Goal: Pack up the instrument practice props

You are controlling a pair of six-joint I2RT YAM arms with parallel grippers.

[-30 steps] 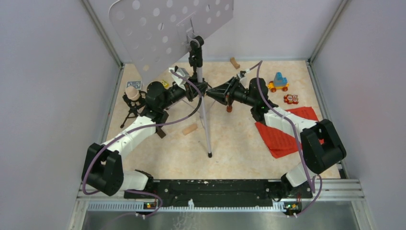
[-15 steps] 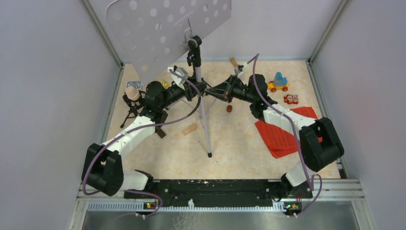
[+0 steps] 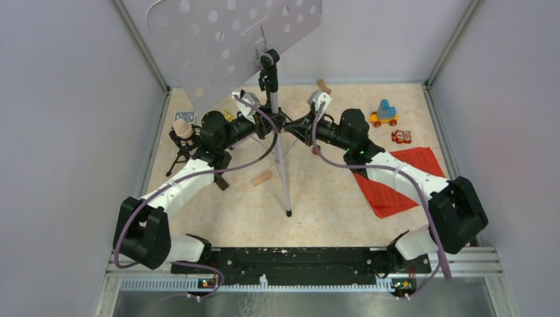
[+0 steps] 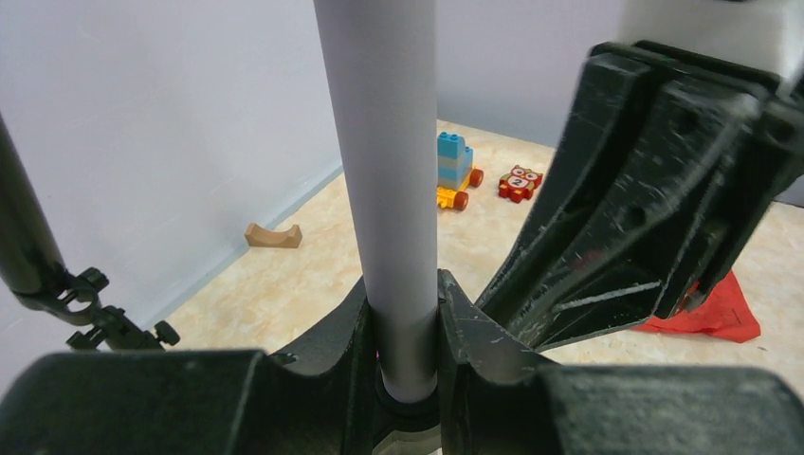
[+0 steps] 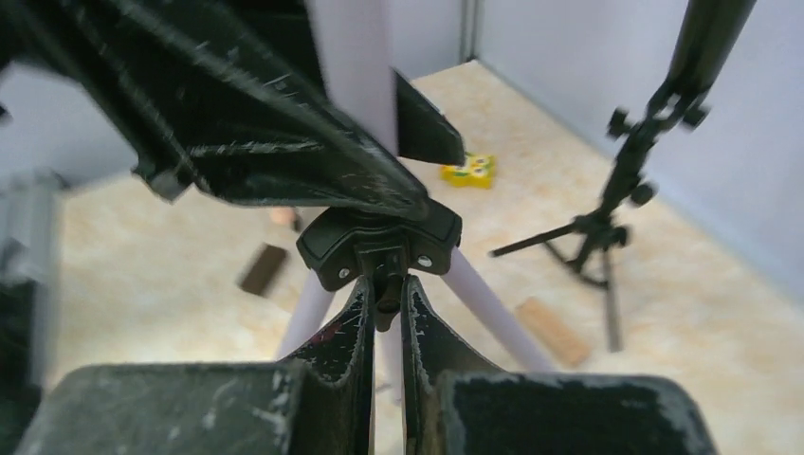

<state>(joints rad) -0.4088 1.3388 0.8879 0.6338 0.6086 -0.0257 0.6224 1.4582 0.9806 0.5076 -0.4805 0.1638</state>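
The white perforated music desk [image 3: 224, 39] stands tilted on its silver pole [image 3: 282, 165] at the back of the table. My left gripper [image 3: 273, 125] is shut on that pole [image 4: 384, 171], its jaws [image 4: 403, 322] pressing both sides. My right gripper [image 3: 292, 127] comes from the right and is shut [image 5: 384, 303] on a small dark knob under the stand's black leg hub [image 5: 379, 237]. A red cloth lies at the right under the right arm. A beige microphone [image 3: 183, 130] sits on a small black tripod [image 5: 607, 218] at the left.
A tan wooden block [image 3: 262, 177] and a dark block [image 3: 221, 183] lie beside the stand's legs. Another tan block [image 3: 323, 86] is by the back wall. A toy car and a red toy with a face stand at the back right. A small brown piece [image 3: 316, 150] lies below the right gripper.
My right gripper has rolled over, moved in to the stand's leg hub and shut on its knob. My left gripper has kept its grip on the pole.
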